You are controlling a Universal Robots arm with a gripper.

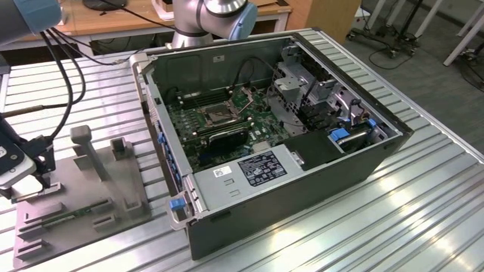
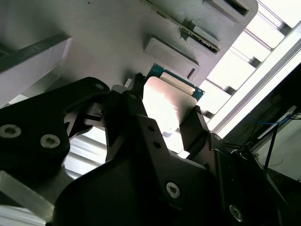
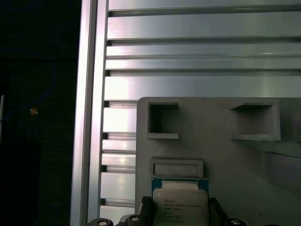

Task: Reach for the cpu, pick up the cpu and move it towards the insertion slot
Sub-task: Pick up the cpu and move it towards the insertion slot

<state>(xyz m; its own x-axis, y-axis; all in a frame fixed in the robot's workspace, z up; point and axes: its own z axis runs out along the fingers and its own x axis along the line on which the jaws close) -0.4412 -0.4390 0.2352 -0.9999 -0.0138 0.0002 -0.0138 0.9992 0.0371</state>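
The gripper [image 2: 167, 98] is closed on the cpu [image 3: 180, 206], its black fingers [image 2: 200, 127] pressed against two opposite edges of the chip. The silvery top faces up, with a thin green rim showing. In both wrist views the chip sits low over the grey fixture plate [image 1: 113, 209], just beside a shallow rectangular recess. In the exterior view this plate lies on the ribbed aluminium table [image 1: 363, 226], at the exterior view's left of the open computer case [image 1: 302, 187]. The insertion slot [image 1: 219, 116] is on the green board inside that case, well apart from the chip.
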